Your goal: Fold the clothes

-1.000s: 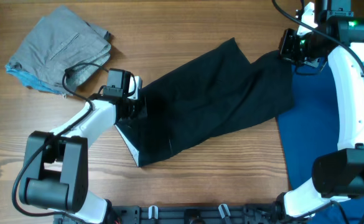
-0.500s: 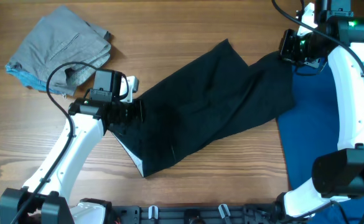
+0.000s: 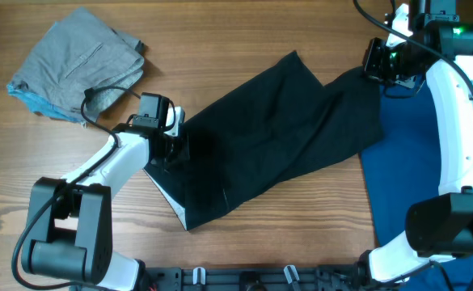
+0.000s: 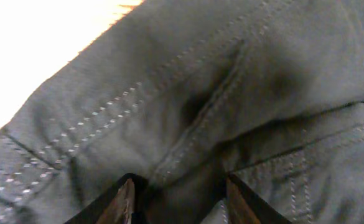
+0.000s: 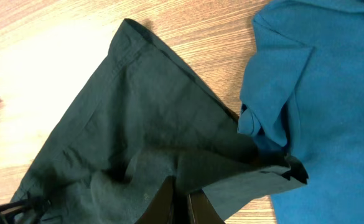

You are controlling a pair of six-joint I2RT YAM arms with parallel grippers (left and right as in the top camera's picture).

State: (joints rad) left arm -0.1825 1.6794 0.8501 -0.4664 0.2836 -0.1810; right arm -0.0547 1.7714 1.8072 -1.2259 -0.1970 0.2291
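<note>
you had the left gripper [image 3: 174,145] open over the black garment [image 3: 276,121] and the right gripper pinching it; next, fold it.

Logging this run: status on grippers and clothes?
Left gripper open over black garment. Right gripper shut on its far end. Blue top underneath. Grey piece aside.

Open wooden table [image 3: 301,234] along the front; grey piece [image 3: 78,61] filling the far-left corner.

Two white-shelled arms are showing black joints and looping black cables; the right arm [image 3: 461,121] is glowing green at the frame's upper right, the left arm [image 3: 99,170] lower left.
</note>
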